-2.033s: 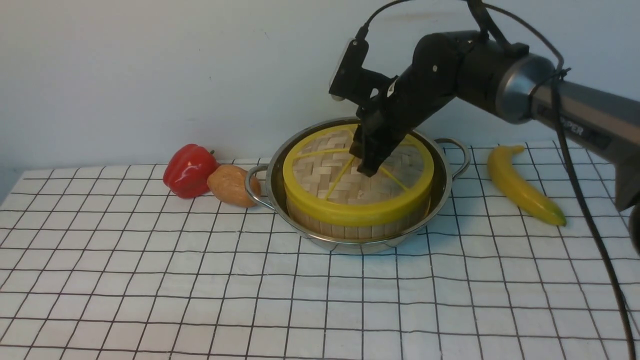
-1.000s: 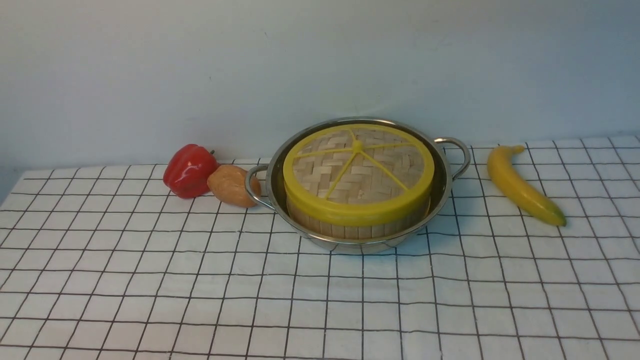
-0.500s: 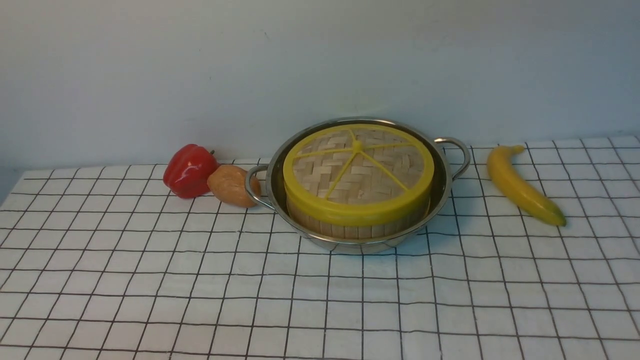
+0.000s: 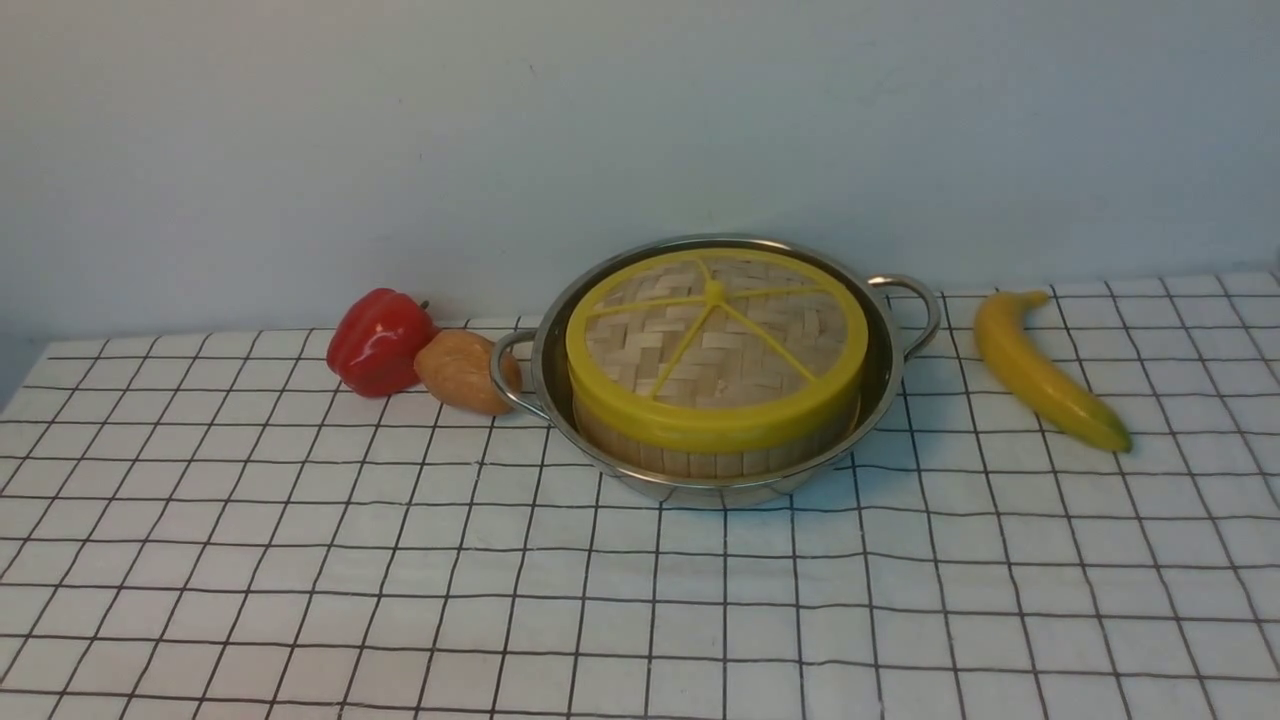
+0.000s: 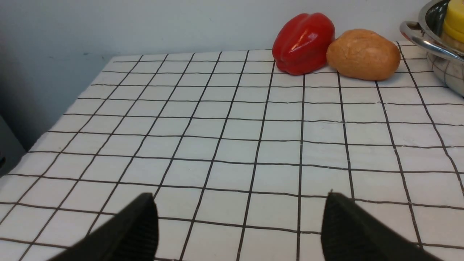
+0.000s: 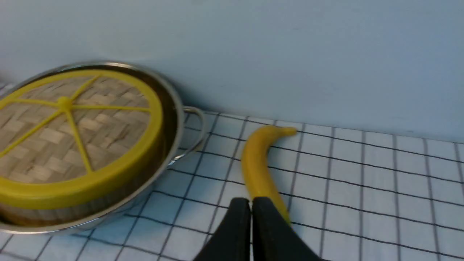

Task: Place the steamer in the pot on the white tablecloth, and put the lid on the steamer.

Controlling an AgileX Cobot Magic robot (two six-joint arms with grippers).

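so, here is how it stands.
lid [image 4: 715, 335]: flat on top of the steamer, its yellow rim level all round and its hub near the middle.
steamer [image 4: 700, 455]: sits inside the pot, only its strip wall showing under the lid.
pot [image 4: 905, 330]: on the white tablecloth [image 4: 400, 600] near the back wall, one loop handle to each side.
what changed: two seconds ago the right arm stood over the lid with its fingers at the hub; a second ago it was gone from the front view, and nothing on the cloth has shifted since.
meaning: both parts of the task look done, and only the right arm is still moving.
right gripper [image 6: 251, 208]: closed on nothing, the two fingers pressed together, held up short of the banana [image 6: 259, 165].
left gripper [image 5: 239, 214]: spread wide and empty, over bare cloth.
front view only: the whole pot with both handles; no arm appears in it.
left wrist only: the red pepper [image 5: 303, 42] and the potato [image 5: 363, 54] side by side, just beside a pot handle.
right wrist only: the lid's weave and spokes up close, and the closed fingers.
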